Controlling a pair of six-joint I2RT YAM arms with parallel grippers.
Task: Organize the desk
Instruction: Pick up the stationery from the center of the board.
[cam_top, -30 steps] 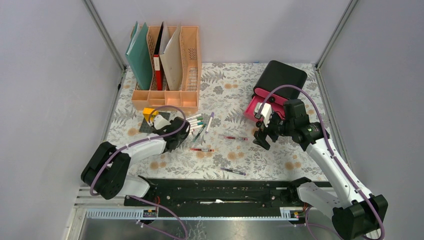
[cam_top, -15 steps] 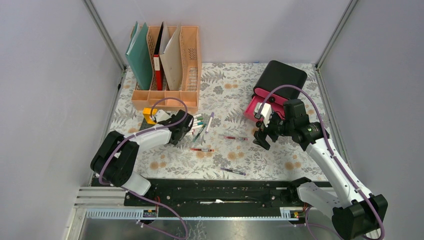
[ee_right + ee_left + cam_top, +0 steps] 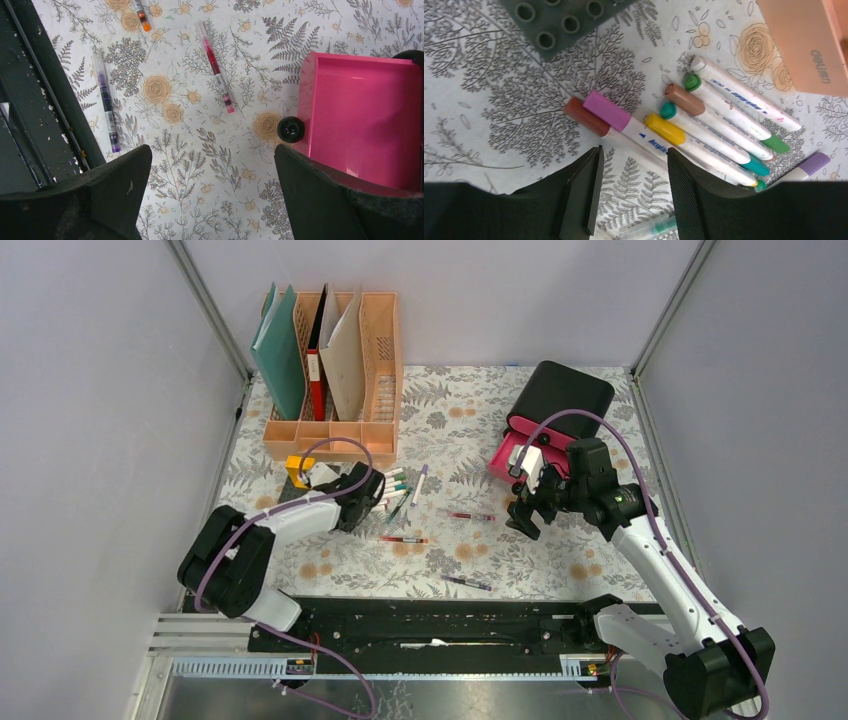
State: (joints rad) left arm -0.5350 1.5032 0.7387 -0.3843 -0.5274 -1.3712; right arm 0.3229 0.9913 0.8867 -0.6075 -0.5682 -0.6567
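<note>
While the left gripper (image 3: 634, 162) hung half open astride markers (image 3: 704, 139), clasping none, we saw the right gripper (image 3: 212, 155) wide open, empty, beside the pink drawer (image 3: 365, 110), desk (image 3: 460, 410) beneath both.

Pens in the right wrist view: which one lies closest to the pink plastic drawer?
The clear red-ink pen; the purple pen lies far off by the black rail, the orange-tipped pen at the top edge.
</note>
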